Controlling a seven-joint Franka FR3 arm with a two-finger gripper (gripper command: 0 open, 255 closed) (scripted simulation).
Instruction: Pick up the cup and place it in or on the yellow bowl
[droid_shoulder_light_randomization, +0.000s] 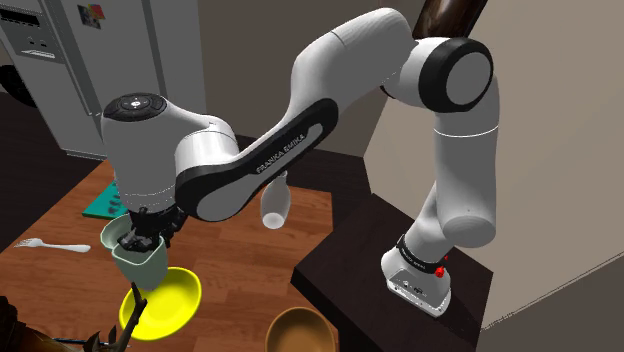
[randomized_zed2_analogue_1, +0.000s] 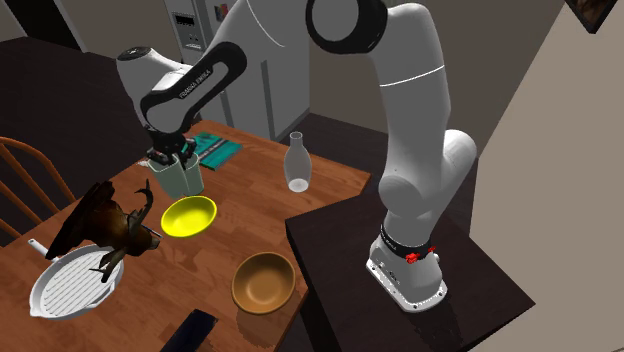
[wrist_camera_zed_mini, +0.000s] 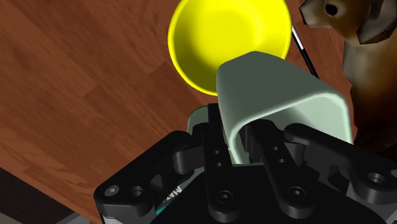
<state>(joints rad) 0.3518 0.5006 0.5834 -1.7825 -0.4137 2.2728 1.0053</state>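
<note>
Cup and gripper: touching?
Touching. In the wrist view the gripper clasps the cup by its wall, one finger inside and one outside.

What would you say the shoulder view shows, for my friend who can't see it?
The black hand of a white robot arm is shut on the rim of a pale green cup, right beside a yellow bowl on a wooden table. A pale bottle, a white fork and a brown bowl are on the table too.
</note>
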